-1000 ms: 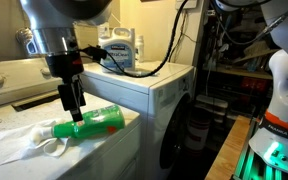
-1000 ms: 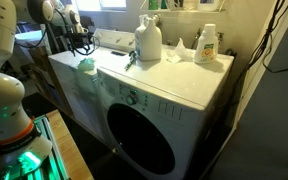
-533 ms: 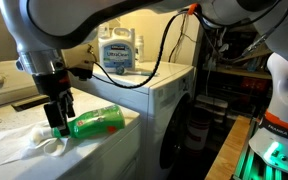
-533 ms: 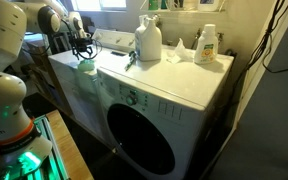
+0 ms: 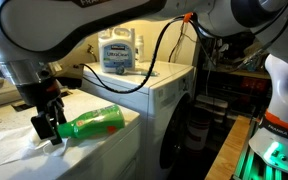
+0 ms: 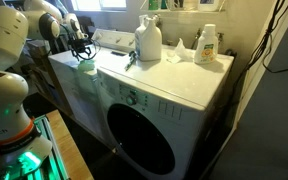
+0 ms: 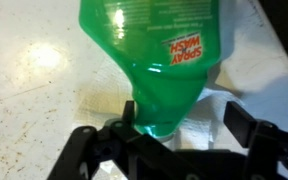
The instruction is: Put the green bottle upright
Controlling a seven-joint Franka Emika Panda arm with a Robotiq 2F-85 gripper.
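The green bottle (image 5: 94, 122) lies on its side on the white top of a machine, its neck end on a crumpled white cloth (image 5: 19, 148). It shows as a small green patch in an exterior view (image 6: 87, 67). In the wrist view the bottle (image 7: 164, 45) fills the upper frame, with its neck pointing down between my jaws. My gripper (image 5: 48, 128) is low at the neck end. In the wrist view my gripper (image 7: 184, 132) is open, with the neck near one finger and a gap to the other.
A white detergent jug (image 5: 117, 50) stands on the neighbouring front-loading washer (image 6: 174, 95), also seen as the jug (image 6: 148, 40) beside a smaller white bottle (image 6: 206, 45). A black cable (image 5: 164, 50) hangs over the machines. Shelving (image 5: 234, 60) stands across the aisle.
My gripper has moved down and along the bottle from its middle to its neck end, over the white cloth. The bottle still lies on its side.
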